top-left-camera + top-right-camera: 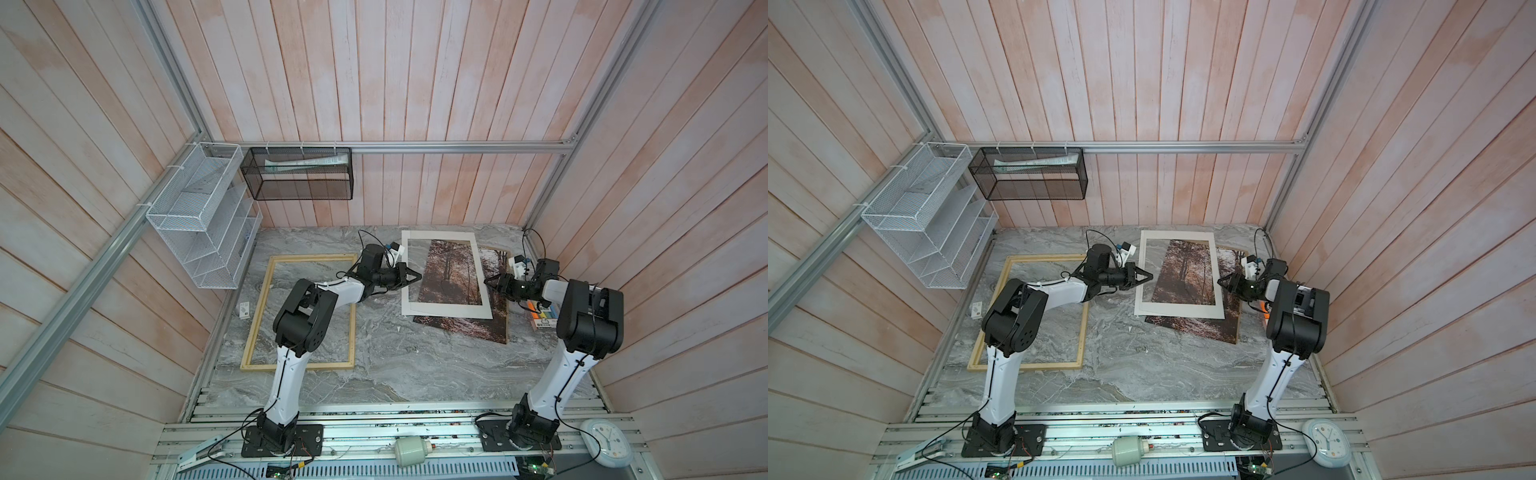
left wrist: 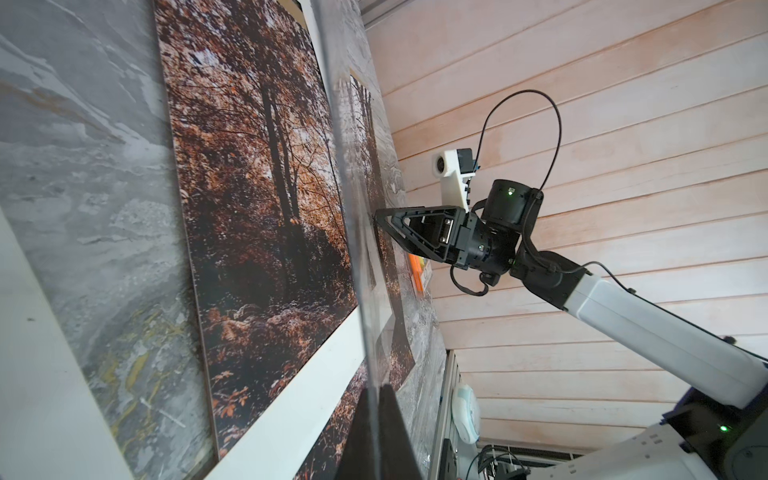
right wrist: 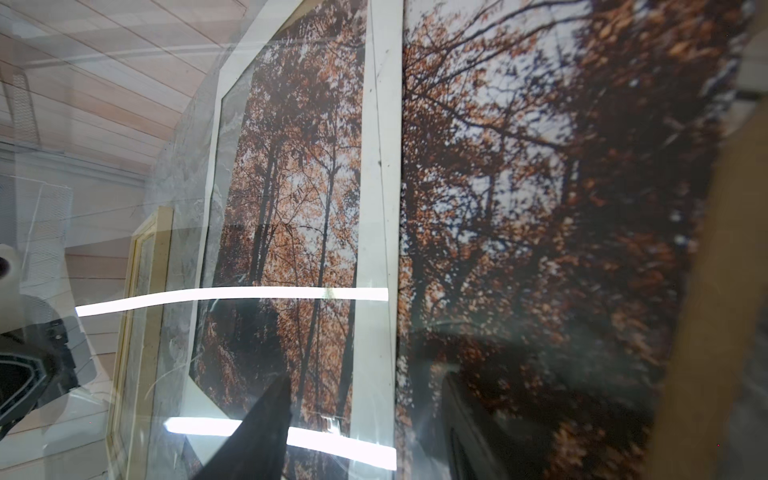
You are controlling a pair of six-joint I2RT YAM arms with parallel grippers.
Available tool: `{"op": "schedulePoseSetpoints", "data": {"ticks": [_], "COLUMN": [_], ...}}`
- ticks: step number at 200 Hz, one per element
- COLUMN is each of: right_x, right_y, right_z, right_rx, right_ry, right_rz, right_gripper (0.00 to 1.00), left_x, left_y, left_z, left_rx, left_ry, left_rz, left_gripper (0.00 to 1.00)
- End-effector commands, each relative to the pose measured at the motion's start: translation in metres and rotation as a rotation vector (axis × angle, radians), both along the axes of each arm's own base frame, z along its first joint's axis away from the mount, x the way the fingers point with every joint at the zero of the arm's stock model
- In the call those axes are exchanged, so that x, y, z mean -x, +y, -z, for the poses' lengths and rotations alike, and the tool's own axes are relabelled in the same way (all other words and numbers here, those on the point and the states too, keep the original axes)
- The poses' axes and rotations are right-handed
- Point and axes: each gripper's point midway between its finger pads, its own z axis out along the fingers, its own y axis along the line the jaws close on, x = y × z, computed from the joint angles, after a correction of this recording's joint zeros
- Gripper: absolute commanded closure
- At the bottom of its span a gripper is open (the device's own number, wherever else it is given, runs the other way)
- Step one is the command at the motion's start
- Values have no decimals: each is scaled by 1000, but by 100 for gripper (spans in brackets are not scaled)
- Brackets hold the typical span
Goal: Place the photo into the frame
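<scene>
The frame (image 1: 259, 316) (image 1: 984, 332), pale wood rails only, lies flat at the table's left with bare marble inside it. The photo (image 1: 451, 270) (image 1: 1183, 270) (image 2: 257, 187) (image 3: 519, 208), an autumn forest print, lies at the back right under a white mat (image 1: 449, 309) (image 2: 291, 399). Just above them, a clear pane (image 2: 349, 187) (image 3: 249, 295) spans between my grippers. My left gripper (image 1: 419, 275) (image 1: 1151, 276) (image 2: 376, 388) is shut on the pane's left edge. At the opposite edge, my right gripper (image 1: 487, 282) (image 1: 1220, 281) (image 2: 377, 216) (image 3: 365, 378) stands open, one finger on each side of the pane.
A brown board (image 1: 503, 253) pokes out beneath the photo's right side. A colourful box (image 1: 540, 322) lies under my right arm. A small white tag (image 1: 244, 309) sits left of the frame. A white wire rack (image 1: 199, 216) and a black mesh basket (image 1: 299, 174) hang on the walls.
</scene>
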Motion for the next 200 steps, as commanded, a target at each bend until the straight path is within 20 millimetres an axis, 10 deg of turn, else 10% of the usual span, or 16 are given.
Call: {"op": "schedulePoseSetpoints", "data": {"ticks": [1,94,200], "right_x": [-7,3,35], "right_y": [-11,26,105], "right_z": [-19,-120,-152], "right_rx": [20,-217,-421], "right_ry": [-40,-279,-353], "right_rz": [81,-32,-284], "right_gripper": [40,26,20], "left_x": [5,44,87], "left_y": [1,39,61], "left_z": [-71,-130,-148], "left_rx": [110,255,320], "left_ry": [-166,-291,-410], "left_rz": [63,173,253], "left_gripper": [100,100,100]}}
